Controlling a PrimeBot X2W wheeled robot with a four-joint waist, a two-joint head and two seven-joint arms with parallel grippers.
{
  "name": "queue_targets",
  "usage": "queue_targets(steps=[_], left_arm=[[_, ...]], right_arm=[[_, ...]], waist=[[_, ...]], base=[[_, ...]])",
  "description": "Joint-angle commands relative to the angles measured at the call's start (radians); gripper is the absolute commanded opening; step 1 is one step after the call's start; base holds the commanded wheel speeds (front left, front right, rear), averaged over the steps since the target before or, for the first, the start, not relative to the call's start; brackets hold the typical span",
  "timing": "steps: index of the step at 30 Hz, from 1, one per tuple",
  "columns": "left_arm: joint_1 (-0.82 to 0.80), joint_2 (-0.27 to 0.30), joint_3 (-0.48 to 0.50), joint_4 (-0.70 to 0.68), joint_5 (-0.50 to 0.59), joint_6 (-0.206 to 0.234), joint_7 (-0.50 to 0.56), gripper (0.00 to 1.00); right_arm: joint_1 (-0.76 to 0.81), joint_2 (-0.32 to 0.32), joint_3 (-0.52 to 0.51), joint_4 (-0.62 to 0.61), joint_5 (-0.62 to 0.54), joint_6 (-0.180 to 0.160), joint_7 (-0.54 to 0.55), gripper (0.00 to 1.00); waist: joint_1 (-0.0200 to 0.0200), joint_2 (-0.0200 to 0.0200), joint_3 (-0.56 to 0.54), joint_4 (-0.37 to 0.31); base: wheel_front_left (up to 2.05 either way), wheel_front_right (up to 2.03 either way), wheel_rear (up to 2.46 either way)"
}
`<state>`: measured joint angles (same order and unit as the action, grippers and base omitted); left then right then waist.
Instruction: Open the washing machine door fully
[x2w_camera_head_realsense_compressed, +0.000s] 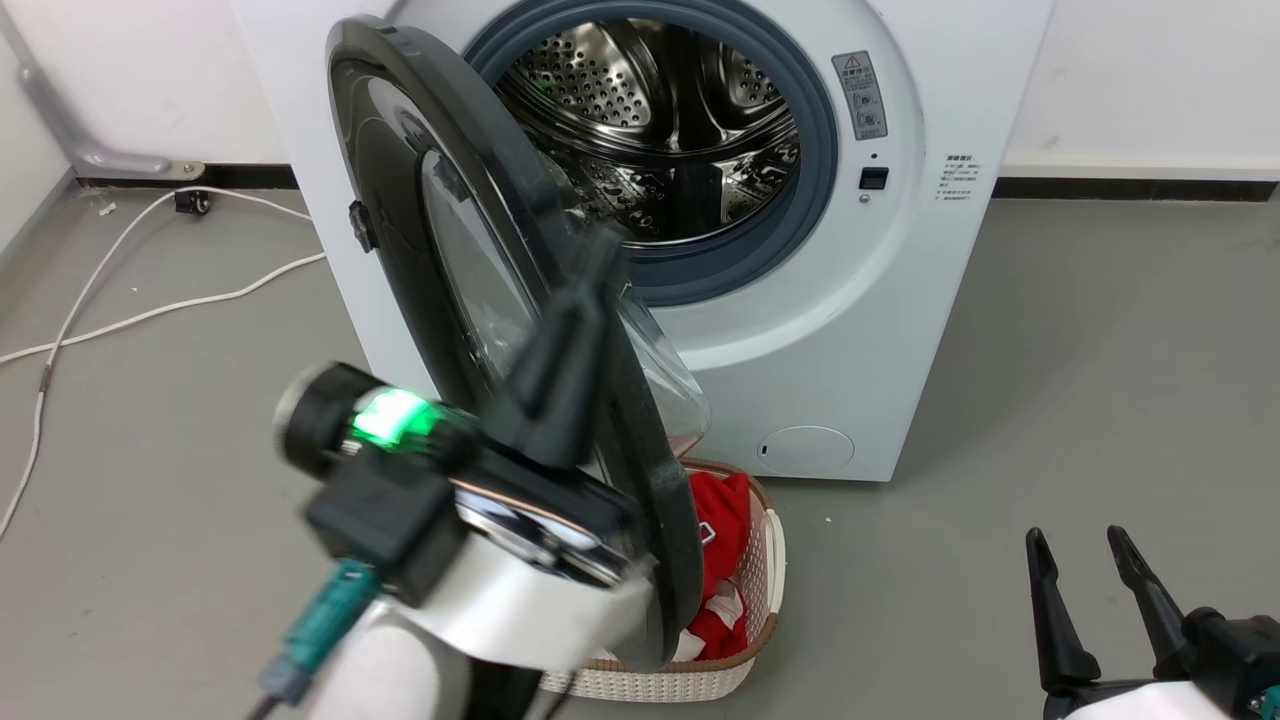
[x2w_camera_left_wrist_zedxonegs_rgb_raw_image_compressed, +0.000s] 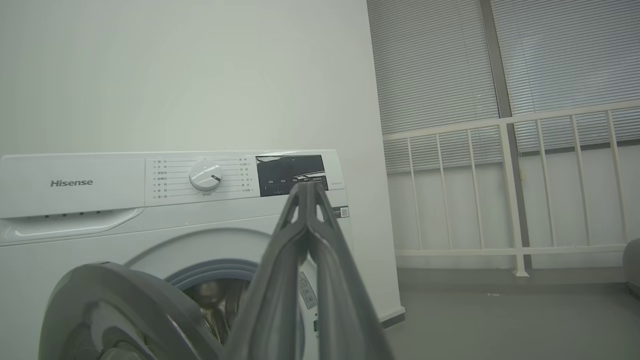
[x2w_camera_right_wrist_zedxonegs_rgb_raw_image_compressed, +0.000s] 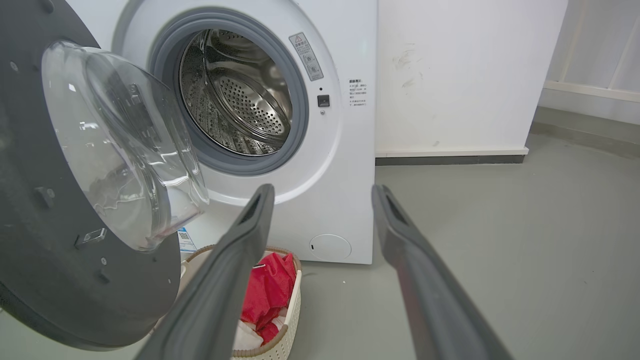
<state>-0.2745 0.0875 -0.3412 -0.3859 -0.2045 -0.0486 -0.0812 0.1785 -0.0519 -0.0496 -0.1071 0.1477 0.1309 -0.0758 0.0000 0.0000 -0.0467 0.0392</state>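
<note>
In the head view we see the door (x2w_camera_head_realsense_compressed: 400, 190) swung out from the washing machine (x2w_camera_head_realsense_compressed: 900, 330) toward its left side. It stands roughly square to the machine's front, so we judge it only partly open. Our left gripper (x2w_camera_head_realsense_compressed: 598, 262) rises before the door's free edge, jaws together on nothing. Our right gripper (x2w_camera_head_realsense_compressed: 1075, 540) waits low, well off to the machine's right, jaws apart. A basket (x2w_camera_head_realsense_compressed: 772, 560) of red cloth (x2w_camera_head_realsense_compressed: 722, 515) sits on the floor (x2w_camera_head_realsense_compressed: 1100, 350) just before the machine, under the door.

In the left wrist view the closed fingers (x2w_camera_left_wrist_zedxonegs_rgb_raw_image_compressed: 280, 280) point toward the machine's control panel (x2w_camera_left_wrist_zedxonegs_rgb_raw_image_compressed: 290, 175), with the door's rim low beside them. We cannot tell whether they touch it.

In the right wrist view the door's glass bowl (x2w_camera_right_wrist_zedxonegs_rgb_raw_image_compressed: 125, 150) faces the machine's drum (x2w_camera_right_wrist_zedxonegs_rgb_raw_image_compressed: 235, 95).

We should lay the closed fingers against the door's inner face near its free edge. From there we push steadily along the door's arc away from the drum, spare the glass, and stop once it resists.
</note>
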Motion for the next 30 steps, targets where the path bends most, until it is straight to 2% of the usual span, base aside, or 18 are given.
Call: queue_targets(steps=[1, 11, 17, 22, 30], left_arm=[[0.018, -0.002, -0.028, 0.004, -0.009, -0.008, 0.017, 0.00], [0.116, -0.018, -0.284, 0.118, -0.086, -0.048, 0.189, 0.00], [0.192, -0.002, -0.381, 0.205, -0.120, -0.062, 0.248, 0.00], [0.205, 0.001, -0.377, 0.331, -0.105, -0.027, 0.231, 0.00], [0.143, -0.017, -0.307, 0.477, -0.108, 0.040, 0.125, 0.00]], right_arm=[[-0.011, 0.003, -0.003, 0.001, 0.001, 0.000, -0.002, 1.00], [-0.009, 0.003, -0.010, -0.002, -0.001, 0.000, 0.000, 1.00], [-0.010, 0.003, -0.015, -0.003, 0.001, 0.000, 0.001, 1.00], [-0.013, 0.003, -0.014, 0.004, 0.006, 0.000, -0.002, 1.00], [-0.016, 0.003, -0.007, 0.015, 0.010, 0.000, -0.006, 1.00]], waist=[[0.0000, 0.0000, -0.001, 0.001], [0.0000, 0.0000, -0.001, 0.001], [0.0000, 0.0000, 0.000, 0.001], [0.0000, 0.0000, 0.002, 0.000], [0.0000, 0.0000, 0.003, -0.011]], base=[[0.00, 0.00, 0.00], [0.00, 0.00, 0.00], [0.00, 0.00, 0.00], [0.00, 0.00, 0.00], [0.00, 0.00, 0.00]])
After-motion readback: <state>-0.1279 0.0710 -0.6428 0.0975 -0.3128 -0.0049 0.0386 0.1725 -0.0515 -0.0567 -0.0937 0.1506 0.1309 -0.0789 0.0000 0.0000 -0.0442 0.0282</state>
